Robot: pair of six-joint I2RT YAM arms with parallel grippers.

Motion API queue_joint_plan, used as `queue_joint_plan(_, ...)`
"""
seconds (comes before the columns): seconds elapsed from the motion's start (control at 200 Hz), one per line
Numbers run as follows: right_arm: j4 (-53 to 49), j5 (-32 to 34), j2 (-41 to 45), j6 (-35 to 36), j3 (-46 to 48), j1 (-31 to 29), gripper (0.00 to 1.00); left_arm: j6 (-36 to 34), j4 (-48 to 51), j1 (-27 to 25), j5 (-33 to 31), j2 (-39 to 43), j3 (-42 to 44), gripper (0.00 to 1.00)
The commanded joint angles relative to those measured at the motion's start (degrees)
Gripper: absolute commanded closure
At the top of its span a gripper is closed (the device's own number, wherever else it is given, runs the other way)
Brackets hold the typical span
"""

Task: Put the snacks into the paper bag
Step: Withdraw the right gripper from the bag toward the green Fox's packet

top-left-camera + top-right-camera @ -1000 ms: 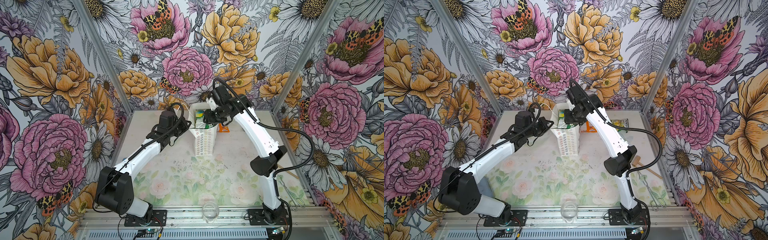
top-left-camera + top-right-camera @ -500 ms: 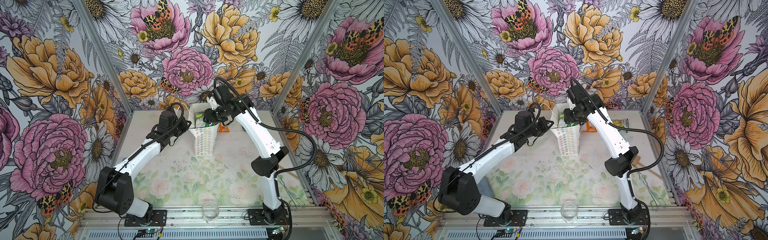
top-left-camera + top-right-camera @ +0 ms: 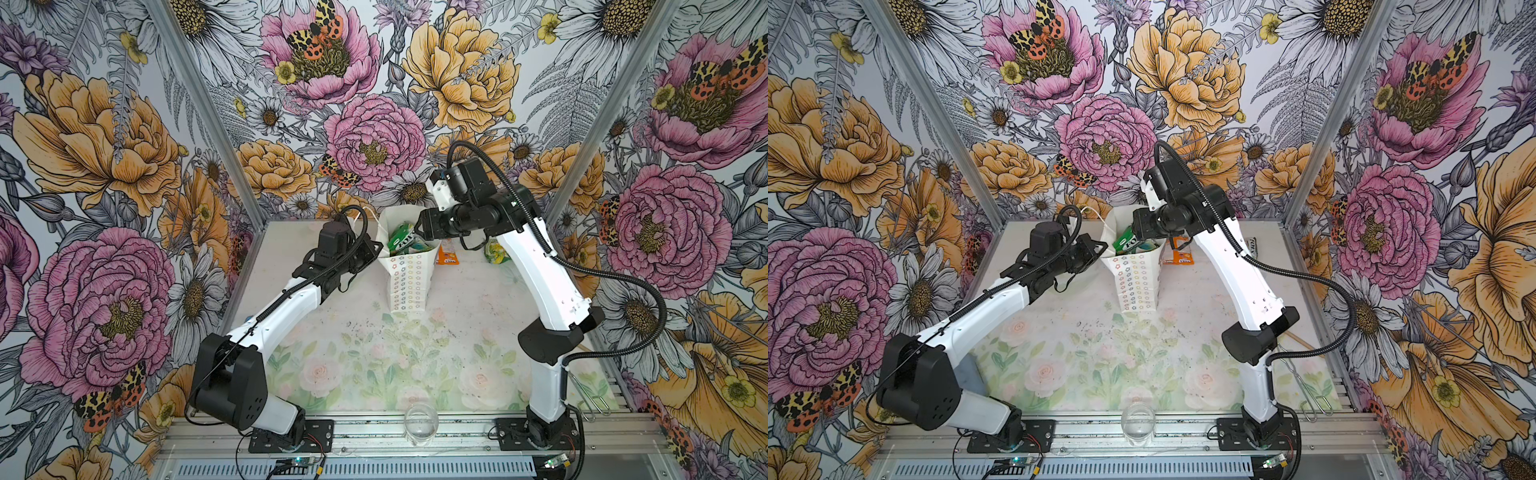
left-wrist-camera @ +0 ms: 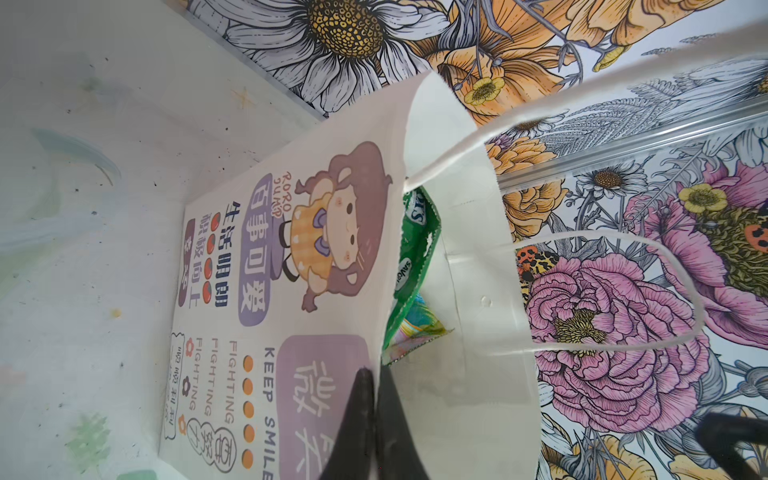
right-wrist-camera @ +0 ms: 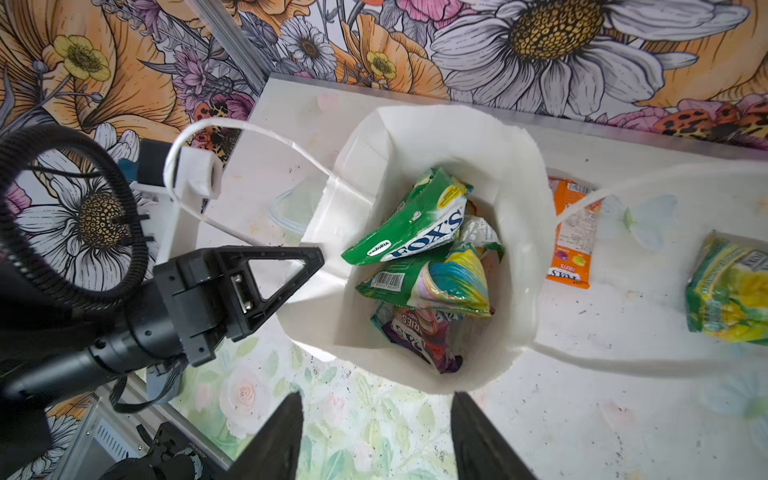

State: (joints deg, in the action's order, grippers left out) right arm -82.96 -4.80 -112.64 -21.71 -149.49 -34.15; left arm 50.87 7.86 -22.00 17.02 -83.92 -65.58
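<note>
Two snacks lie outside the bag, then. What is the left arm doing?

The left gripper (image 4: 372, 376) is pinched shut on the left rim of the paper bag (image 3: 409, 282), which stands upright near the back of the table (image 3: 415, 357).

And inside?

A green FOX'S packet (image 5: 409, 232) sits on top, with a rainbow-swirled packet (image 5: 449, 282) under it and a purple packet (image 5: 419, 336) lowest.

The right gripper?

The right gripper (image 5: 377, 399) hangs over the bag's mouth, jaws parted and empty.

So what comes next?

Probably the orange packet (image 5: 571, 237). It lies flat just right of the bag, long axis running front to back. The yellow-green packet (image 5: 731, 291) lies farther right. The right arm is nearer both, and the left is busy with the rim.
</note>
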Motion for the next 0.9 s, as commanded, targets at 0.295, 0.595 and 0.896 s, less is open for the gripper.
queue_joint_plan(0.295, -2.5, 9.8, 10.4, 2.0, 8.3, 5.5, 0.34, -0.9, 0.2, -0.2, 0.1, 2.5, -1.9, 0.99)
queue_joint_plan(0.595, 0.3, 11.3, 17.0, 0.9, 22.1, 12.5, 0.29, -2.8, 2.7, -0.6, 1.1, 0.7, -6.4, 0.99)
queue_joint_plan(0.896, 7.7, 6.4, 20.1, -0.1, 38.4, 23.0, 0.18, -3.1, 3.6, -1.6, 0.3, -0.5, -6.9, 0.99)
